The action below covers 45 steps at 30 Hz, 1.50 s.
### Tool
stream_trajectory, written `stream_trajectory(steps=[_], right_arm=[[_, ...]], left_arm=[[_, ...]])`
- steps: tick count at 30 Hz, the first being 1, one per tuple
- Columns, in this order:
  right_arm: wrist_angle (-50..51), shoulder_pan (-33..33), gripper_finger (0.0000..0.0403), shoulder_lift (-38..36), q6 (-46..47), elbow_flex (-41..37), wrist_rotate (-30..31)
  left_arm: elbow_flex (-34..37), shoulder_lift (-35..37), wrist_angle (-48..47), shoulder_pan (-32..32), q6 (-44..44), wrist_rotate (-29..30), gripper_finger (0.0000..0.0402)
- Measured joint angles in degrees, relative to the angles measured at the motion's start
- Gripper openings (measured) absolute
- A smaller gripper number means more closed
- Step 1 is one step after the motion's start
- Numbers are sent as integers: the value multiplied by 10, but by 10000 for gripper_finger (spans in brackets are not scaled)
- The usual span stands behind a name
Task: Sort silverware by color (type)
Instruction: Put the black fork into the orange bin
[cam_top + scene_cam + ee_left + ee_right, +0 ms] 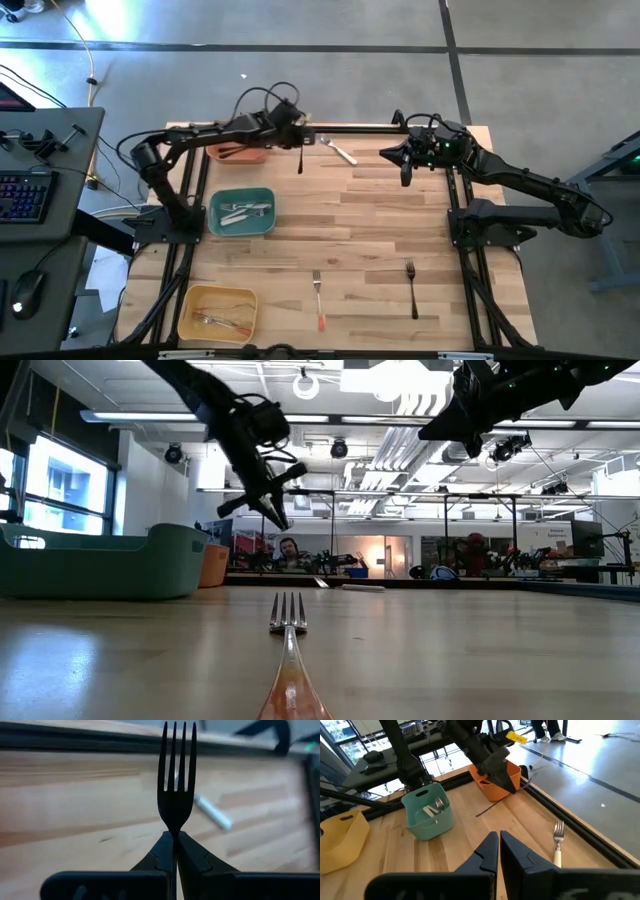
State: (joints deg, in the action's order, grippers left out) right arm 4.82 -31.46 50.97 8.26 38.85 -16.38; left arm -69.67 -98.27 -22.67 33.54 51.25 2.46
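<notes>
My left gripper [300, 143] hangs over the table's far side, beside the orange bin [240, 152], shut on a black fork [176, 775] whose tines stick out to the far side of the fingertips. My right gripper [499, 839] waits shut and empty above the far right of the table [405, 178]. A white-handled fork [343, 152] lies flat near the far edge. An orange-handled fork [318, 298] and another black fork [411, 288] lie flat near the front edge. White-handled silverware lies in the teal bin [262, 228], and more silverware in the yellow bin [190, 300]. My left gripper pinches the black fork between its two fingertips at the neck just behind the head [174, 831]. The fingers slant downward and lie across the fork, so the head points to the far side; the handle sticks out toward the table's near side. The fork [300, 162] hangs clear of the table.
The three bins stand along the table's left side, orange farthest, yellow [340, 840] nearest. A black frame rail [370, 127] runs along the far edge. Bare wood lies across the table's middle [380, 225]. A person shows in the room beyond the table [287, 552].
</notes>
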Motion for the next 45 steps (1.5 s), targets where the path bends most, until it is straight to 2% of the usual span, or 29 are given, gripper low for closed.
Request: stream_trajectory(steps=[5, 14, 18, 25, 35, 45], right_arm=[[0, 0, 0, 0, -21, 0, 28], [0, 0, 0, 0, -38, 0, 50], [0, 0, 0, 0, -38, 0, 72], [-5, 0, 0, 0, -28, 0, 76], [-5, 0, 0, 0, 1, 0, 124], [-4, 0, 0, 0, -13, 0, 145]], left_arm=[[83, 60, 89, 42, 62, -4, 0], [190, 183, 91, 141, 143, 24, 0], [243, 217, 110, 178, 182, 21, 0], [325, 235, 228, 219, 246, -7, 0], [349, 235, 237, 254, 271, 2, 0], [349, 235, 192, 289, 261, 17, 0]])
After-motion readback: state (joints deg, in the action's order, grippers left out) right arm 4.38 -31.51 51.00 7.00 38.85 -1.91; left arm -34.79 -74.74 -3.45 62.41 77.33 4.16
